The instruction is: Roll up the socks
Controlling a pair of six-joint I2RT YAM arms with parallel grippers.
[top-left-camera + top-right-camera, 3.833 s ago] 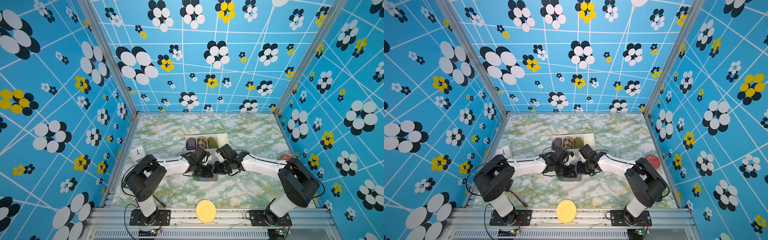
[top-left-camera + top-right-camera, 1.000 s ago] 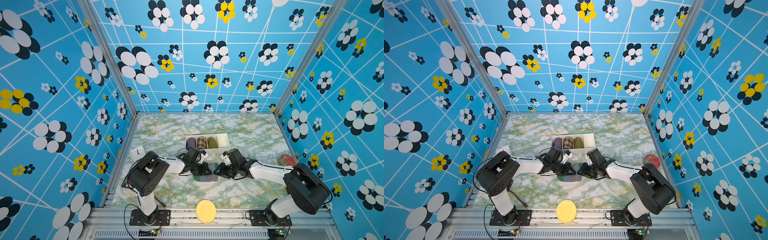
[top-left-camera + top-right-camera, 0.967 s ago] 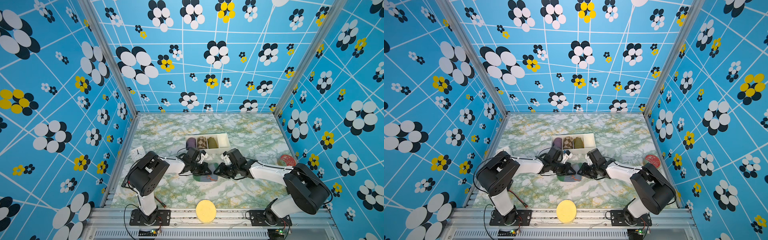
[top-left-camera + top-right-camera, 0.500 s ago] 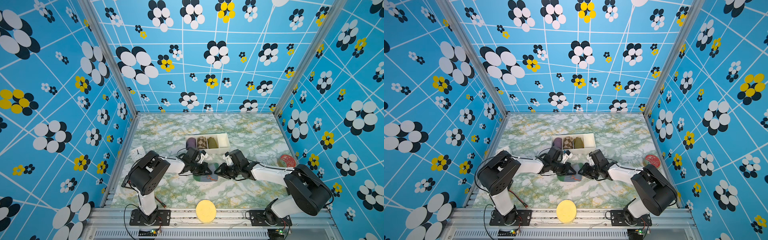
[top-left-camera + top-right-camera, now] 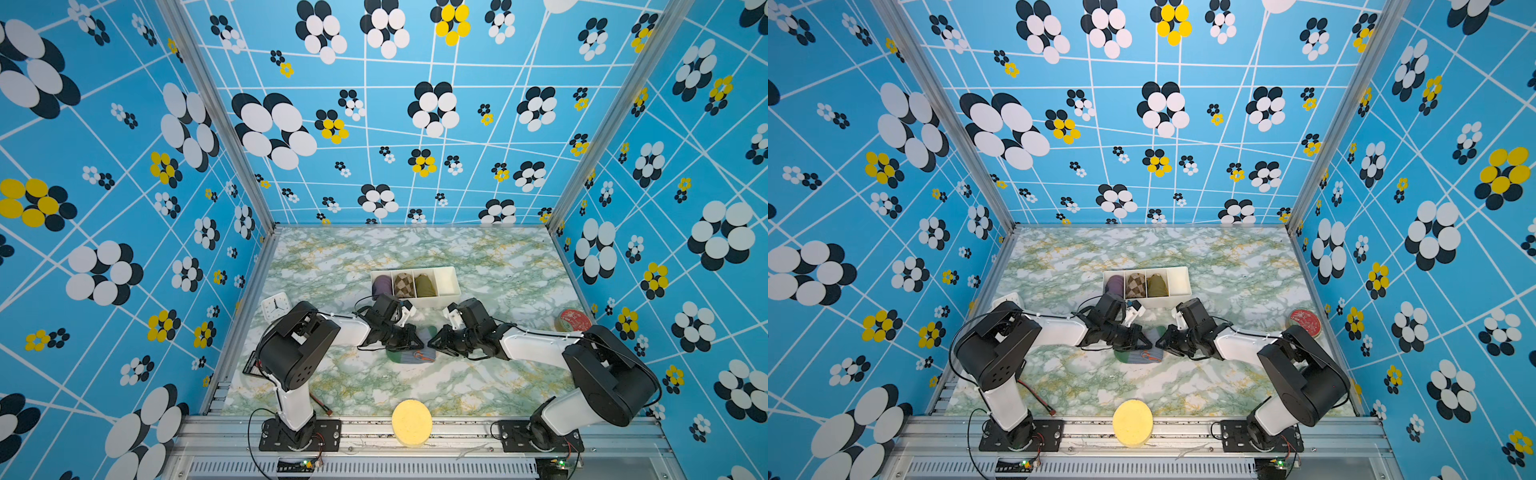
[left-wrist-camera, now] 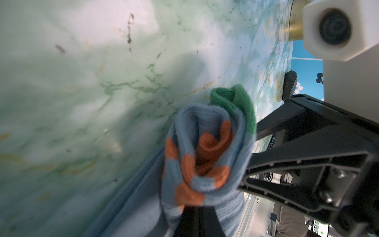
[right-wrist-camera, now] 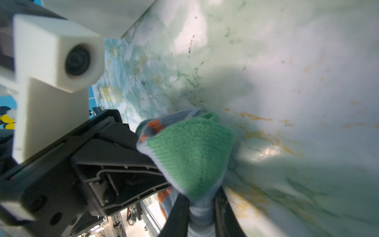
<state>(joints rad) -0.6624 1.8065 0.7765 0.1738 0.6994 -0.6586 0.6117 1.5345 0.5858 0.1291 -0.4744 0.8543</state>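
The socks (image 5: 411, 355) (image 5: 1140, 356) lie as a partly rolled grey-blue bundle with orange stripes and green patches on the marbled table, between both grippers. My left gripper (image 5: 417, 343) (image 6: 196, 222) is shut, and its fingertips are buried in the roll's fabric (image 6: 205, 156), which folds round them on both sides. My right gripper (image 5: 435, 343) (image 7: 200, 217) comes in from the opposite side. It is closing on a grey-blue fold of the socks, just below a green patch (image 7: 190, 158). In both top views the two gripper heads nearly touch over the bundle.
Just behind the grippers stands a white divided tray (image 5: 451, 279) (image 5: 1180, 276) holding purple, checkered and olive rolls. A small clock (image 5: 275, 306) sits at the left edge and a red round tin (image 5: 574, 321) at the right. A yellow disc (image 5: 412, 422) rests on the front rail.
The right gripper's jaws have opened a little and are now closing on the sock fold. Both arms stay low at the bundle, hardly shifted. The left gripper remains shut.
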